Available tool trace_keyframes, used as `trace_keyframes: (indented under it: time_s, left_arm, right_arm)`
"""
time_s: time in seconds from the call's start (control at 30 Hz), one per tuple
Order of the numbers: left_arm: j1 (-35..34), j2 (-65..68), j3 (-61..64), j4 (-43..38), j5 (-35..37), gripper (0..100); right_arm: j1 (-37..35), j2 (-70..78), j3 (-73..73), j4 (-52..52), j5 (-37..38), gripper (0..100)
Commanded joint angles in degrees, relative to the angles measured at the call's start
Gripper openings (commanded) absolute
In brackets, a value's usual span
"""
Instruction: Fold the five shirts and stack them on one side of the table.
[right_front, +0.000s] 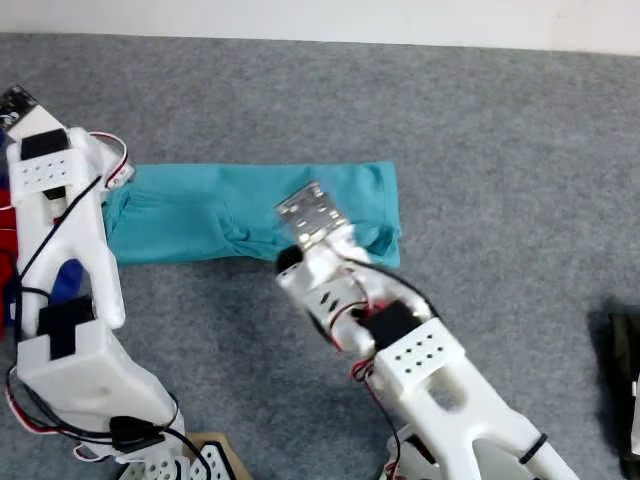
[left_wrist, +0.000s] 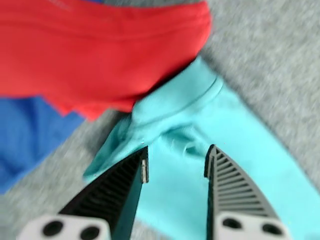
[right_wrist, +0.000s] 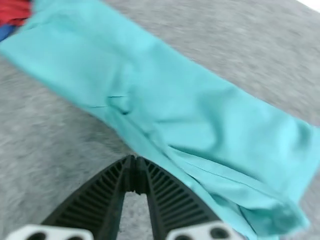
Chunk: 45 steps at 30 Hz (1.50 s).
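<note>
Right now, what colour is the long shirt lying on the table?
Turquoise. The shirt shows best in the right wrist view.

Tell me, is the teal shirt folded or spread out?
Partly folded: the teal shirt lies as one long narrow strip, not a compact square. The right wrist view shows doubled layers along one edge.

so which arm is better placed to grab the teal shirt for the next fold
Probably left: the left claw is open directly over the end of the teal shirt beside the red shirt. The right claw is shut at the shirt's long edge.
</note>
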Motion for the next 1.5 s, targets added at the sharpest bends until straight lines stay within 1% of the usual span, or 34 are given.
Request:
trace_keyframes:
  time_s: [0.0,0.07,0.13,0.2,0.33,0.53,0.63,0.83,0.97,1.13,1.23,1.3,1.47]
  left_arm:
    - [2.6,-5.0,-2.3,8.4,0.7,19]
    - [5.6,-5.3,-2.3,11.7,0.4,18]
    - [7.6,-5.1,-2.2,13.5,0.3,18]
    - [8.6,-5.4,-0.9,13.5,0.3,18]
    - [8.9,-5.4,2.9,10.4,0.1,18]
    - [8.8,-5.4,13.7,-0.9,0.1,18]
    - [8.7,-5.4,15.2,-2.5,0.1,18]
    - [8.9,-5.4,15.6,-2.6,0.1,18]
    - [8.9,-5.3,15.7,-2.6,0.1,18]
    - [8.9,-5.0,15.6,-2.7,0.1,18]
    - [8.9,-5.0,15.9,-3.8,0.1,18]
    - [8.9,-4.9,16.3,-4.1,0.1,18]
    - [8.9,-4.9,16.4,-4.3,0.1,18]
  right_arm:
    - [5.9,-1.4,-2.7,-2.0,-4.5,8.4]
    - [8.8,0.6,-4.4,-2.0,-6.2,12.4]
    - [11.4,5.0,-7.5,-1.8,-7.7,12.6]
    - [13.7,10.9,-11.7,-0.8,-9.0,12.6]
    - [17.2,24.0,-21.0,-0.7,-10.0,12.6]
    - [20.3,40.4,-31.8,-0.7,-10.0,12.6]
    - [21.1,45.3,-34.9,-0.3,-10.0,12.9]
    - [21.2,47.1,-35.6,0.3,-10.0,13.1]
    - [23.3,45.2,-38.2,5.6,-10.0,13.1]
    - [26.2,40.8,-38.2,9.1,-10.0,13.5]
    - [26.5,40.9,-36.5,9.7,-10.0,18.8]
    - [26.4,41.8,-35.6,9.7,-10.0,21.4]
    - [25.4,49.0,-36.6,8.7,-10.0,21.5]
